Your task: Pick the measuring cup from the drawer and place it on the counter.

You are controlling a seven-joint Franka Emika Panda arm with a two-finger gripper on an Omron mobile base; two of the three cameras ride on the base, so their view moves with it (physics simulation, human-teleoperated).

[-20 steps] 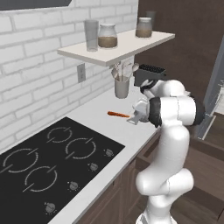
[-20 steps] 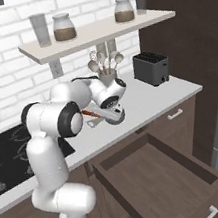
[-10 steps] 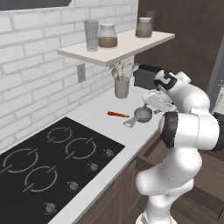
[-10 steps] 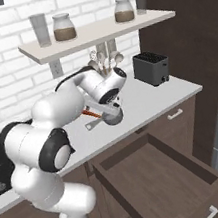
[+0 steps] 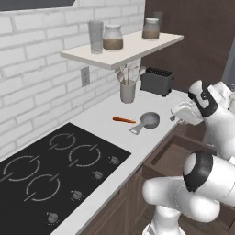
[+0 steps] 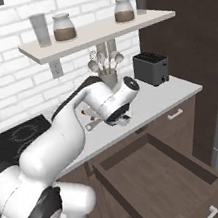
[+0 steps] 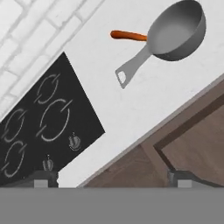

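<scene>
Ahead of the open, empty fingers (image 7: 112, 181), the grey metal measuring cup (image 7: 175, 31) sits upright on the pale counter (image 7: 109, 100), its flat handle pointing back toward the black cooktop (image 7: 43, 118). A thin orange-red stick (image 7: 127, 36) lies just beyond the cup, touching or nearly touching it. Below the fingers, the dark wooden drawer (image 6: 158, 173) stands pulled out from under the counter's edge.

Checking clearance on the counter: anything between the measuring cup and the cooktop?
Bare. In the hand view, only pale counter separates the measuring cup from the cooktop; the orange-red stick lies off that line, behind the cup's handle.
</scene>
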